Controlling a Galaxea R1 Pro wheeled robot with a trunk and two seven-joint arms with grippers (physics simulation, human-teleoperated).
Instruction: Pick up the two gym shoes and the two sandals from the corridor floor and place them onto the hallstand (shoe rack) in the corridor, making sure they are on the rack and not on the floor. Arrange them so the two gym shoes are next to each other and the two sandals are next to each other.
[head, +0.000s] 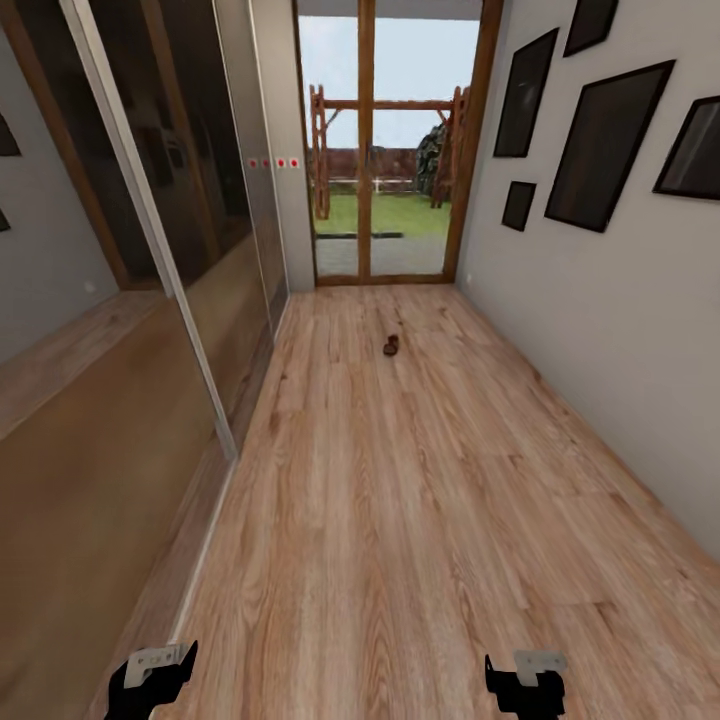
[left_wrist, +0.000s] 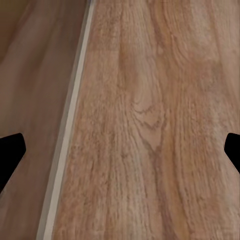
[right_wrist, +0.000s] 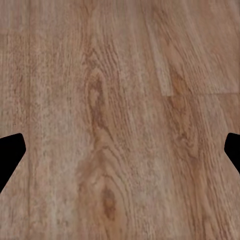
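Far down the corridor floor (head: 400, 480), near the glass door, lies one small dark brown sandal (head: 391, 346). The gym shoes and the hallstand are out of view. My left gripper (head: 152, 678) hangs low at the bottom left of the head view, my right gripper (head: 525, 682) at the bottom right. In each wrist view the black fingertips (left_wrist: 11, 150) (right_wrist: 11, 150) stand wide apart over bare wood planks (right_wrist: 120, 120), so both grippers are open with nothing between them.
Mirrored sliding wardrobe doors (head: 130, 250) line the left side, with a pale floor rail (left_wrist: 67, 130) at their foot. A grey wall with dark picture frames (head: 605, 140) runs along the right. A wooden glass door (head: 385, 140) closes the far end.
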